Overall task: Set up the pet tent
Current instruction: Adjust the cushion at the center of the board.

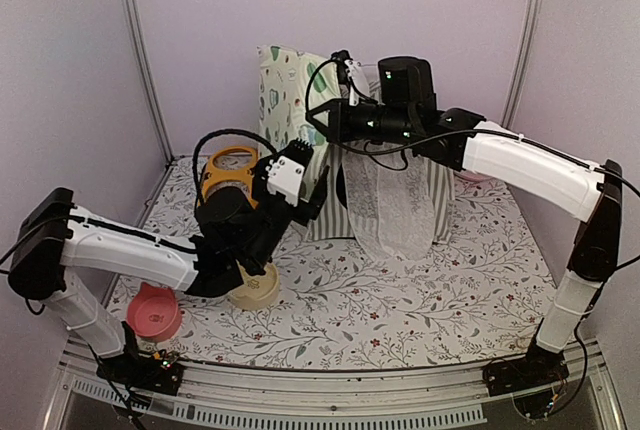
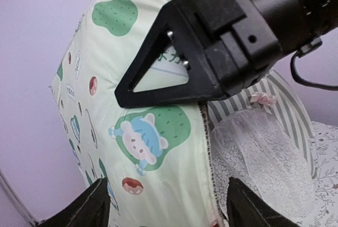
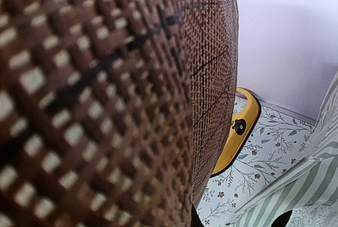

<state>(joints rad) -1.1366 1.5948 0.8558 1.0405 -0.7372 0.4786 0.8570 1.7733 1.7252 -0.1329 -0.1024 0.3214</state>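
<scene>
Pet tent [image 1: 437,200] of grey-green and white striped fabric upright at the back middle of the floral-print surface [image 1: 400,300], sheer white lace door flap [image 1: 395,212] hanging down its front. Just beside it on the left, cream cloth mat printed with teal and green shapes [image 1: 283,85], standing up on edge, its brown woven backing [image 3: 105,105] filling the right wrist view. Right hand [image 1: 332,122] clenched on the mat's right side edge, black fingers [image 2: 153,98] pressed against the printed face. Left hand [image 1: 312,190] released, fingers [image 2: 97,208] spread wide in front of the mat's lower part, nothing gripped, close to the tent's left side. Yellow-orange ring-shaped plastic piece [image 1: 228,165] lying behind the left arm, near the mat. Pink round bowl [image 1: 153,312] and cream round tub [image 1: 255,290] at the front left, well apart from the tent.
</scene>
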